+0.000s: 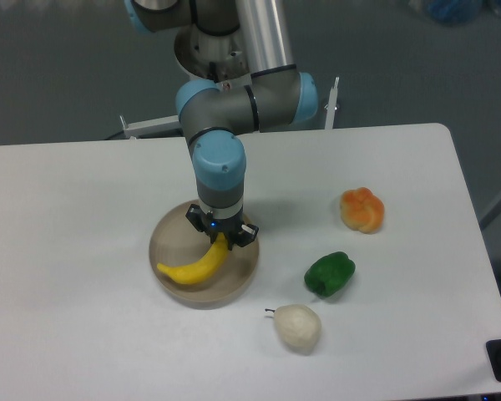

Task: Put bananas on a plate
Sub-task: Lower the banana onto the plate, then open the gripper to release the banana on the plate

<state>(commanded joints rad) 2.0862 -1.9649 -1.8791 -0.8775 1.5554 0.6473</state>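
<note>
The white counter (83, 217) filled most of the view and carried every object. The arm (221, 109), grey with pale blue joint caps, came down from the top edge and pointed straight down over the plate. The plate (169, 236), round, shallow and beige-grey, sat left of centre on the counter. The banana (194, 265) lay inside the plate, its curve running from the plate's lower left up toward its right side, with the upper end between the fingers of the gripper (221, 240). The gripper appeared closed on that upper end, its dark fingers flanking the yellow tip. The banana's lower length looked to rest on the plate's floor, though contact could not be confirmed from this angle. A green pepper (329, 274) stood to the right of the plate, apart from it. An orange fruit (362, 210) lay farther right, nearer the counter's far side. A whitish pear (297, 327) lay near the front edge, below the pepper and just right of the plate.
</note>
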